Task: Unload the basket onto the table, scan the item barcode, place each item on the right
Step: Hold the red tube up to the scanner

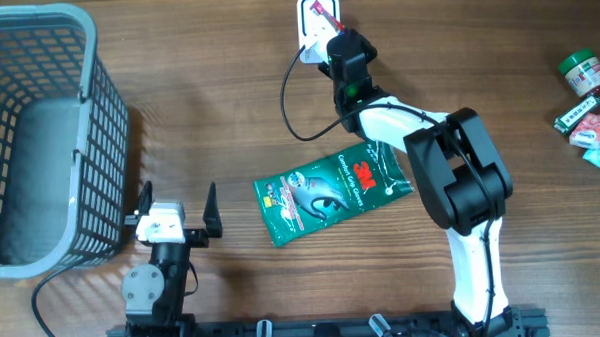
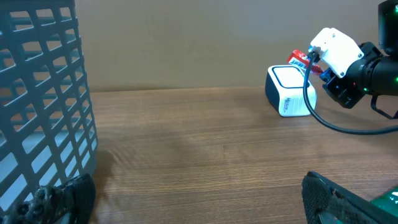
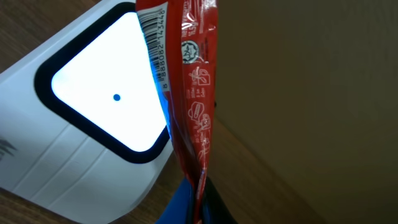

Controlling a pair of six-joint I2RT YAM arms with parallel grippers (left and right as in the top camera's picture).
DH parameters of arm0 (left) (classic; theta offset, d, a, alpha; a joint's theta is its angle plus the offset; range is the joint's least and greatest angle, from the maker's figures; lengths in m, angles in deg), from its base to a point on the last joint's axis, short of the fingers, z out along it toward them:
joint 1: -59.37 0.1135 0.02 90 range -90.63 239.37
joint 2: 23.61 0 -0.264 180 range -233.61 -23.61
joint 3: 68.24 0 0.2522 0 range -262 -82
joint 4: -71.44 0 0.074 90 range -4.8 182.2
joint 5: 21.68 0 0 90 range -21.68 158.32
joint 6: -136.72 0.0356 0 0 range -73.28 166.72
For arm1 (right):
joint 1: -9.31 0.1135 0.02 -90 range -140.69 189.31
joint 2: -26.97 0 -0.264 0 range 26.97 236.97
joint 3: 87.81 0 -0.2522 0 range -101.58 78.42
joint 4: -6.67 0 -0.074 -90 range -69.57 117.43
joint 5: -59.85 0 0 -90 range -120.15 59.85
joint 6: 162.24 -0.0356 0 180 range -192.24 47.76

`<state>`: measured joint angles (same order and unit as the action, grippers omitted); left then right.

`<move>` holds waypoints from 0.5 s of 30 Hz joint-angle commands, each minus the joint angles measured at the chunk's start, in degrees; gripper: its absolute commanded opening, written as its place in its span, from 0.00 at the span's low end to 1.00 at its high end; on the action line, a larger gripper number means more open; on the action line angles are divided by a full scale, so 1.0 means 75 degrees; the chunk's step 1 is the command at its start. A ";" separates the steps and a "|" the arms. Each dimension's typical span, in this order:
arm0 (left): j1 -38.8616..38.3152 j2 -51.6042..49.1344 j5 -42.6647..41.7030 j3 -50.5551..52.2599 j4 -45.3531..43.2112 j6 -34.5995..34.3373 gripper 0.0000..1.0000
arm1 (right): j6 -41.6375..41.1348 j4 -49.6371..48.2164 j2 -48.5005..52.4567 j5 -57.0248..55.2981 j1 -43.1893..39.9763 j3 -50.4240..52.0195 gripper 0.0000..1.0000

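Observation:
My right gripper (image 3: 200, 202) is shut on a thin red packet (image 3: 186, 81), pinched by its lower edge. The packet slants out over the white barcode scanner (image 3: 81, 155), with its printed barcode (image 3: 155, 46) beside the scanner's bright window. From overhead, the right gripper (image 1: 332, 37) reaches to the scanner (image 1: 311, 18) at the table's far edge, the red packet (image 1: 325, 16) above it. The left wrist view shows the scanner (image 2: 289, 92) and red packet (image 2: 300, 58) far right. My left gripper (image 1: 177, 208) stands open and holds nothing, near the front left.
A grey plastic basket (image 1: 38, 128) fills the left side, close to the left gripper. A green 3M packet (image 1: 331, 190) lies flat mid-table under the right arm. Several small items (image 1: 588, 103) sit at the right edge. The right wrist camera's black cable (image 1: 298, 114) loops toward the centre.

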<state>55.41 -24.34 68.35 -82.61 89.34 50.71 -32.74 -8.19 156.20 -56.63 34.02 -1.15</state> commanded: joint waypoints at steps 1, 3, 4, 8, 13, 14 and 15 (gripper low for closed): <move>0.0032 0.0061 -0.0117 0.0038 0.0020 -0.0044 1.00 | 0.1498 -0.0143 0.0061 -0.0367 0.0052 -0.0163 0.05; 0.0032 0.0061 -0.0117 0.0038 0.0020 -0.0044 1.00 | 0.2226 -0.0472 0.0096 -0.0557 0.0052 -0.0163 0.05; 0.0032 0.0061 -0.0117 0.0038 0.0020 -0.0044 1.00 | 0.2439 -0.0571 0.0108 -0.0597 0.0052 -0.0163 0.05; 0.0032 0.0061 -0.0117 0.0038 0.0020 -0.0044 1.00 | 0.3159 -0.1043 0.0114 -0.0699 0.0052 -0.0163 0.05; 0.0032 0.0061 -0.0117 0.0038 0.0020 -0.0044 1.00 | 0.4409 -0.1262 0.0484 -0.0810 0.0052 -0.0163 0.05; 0.0029 0.0061 -0.0117 0.0038 0.0020 -0.0044 1.00 | 0.4637 -0.1405 0.0597 -0.0868 0.0052 -0.0163 0.05; 0.0032 0.0061 -0.0117 0.0038 0.0020 -0.0044 1.00 | 0.4902 -0.1693 0.0740 -0.0985 0.0052 -0.0163 0.05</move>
<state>55.43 -24.34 68.35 -82.58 89.34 50.71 -5.68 -17.98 157.47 -61.07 34.02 -1.26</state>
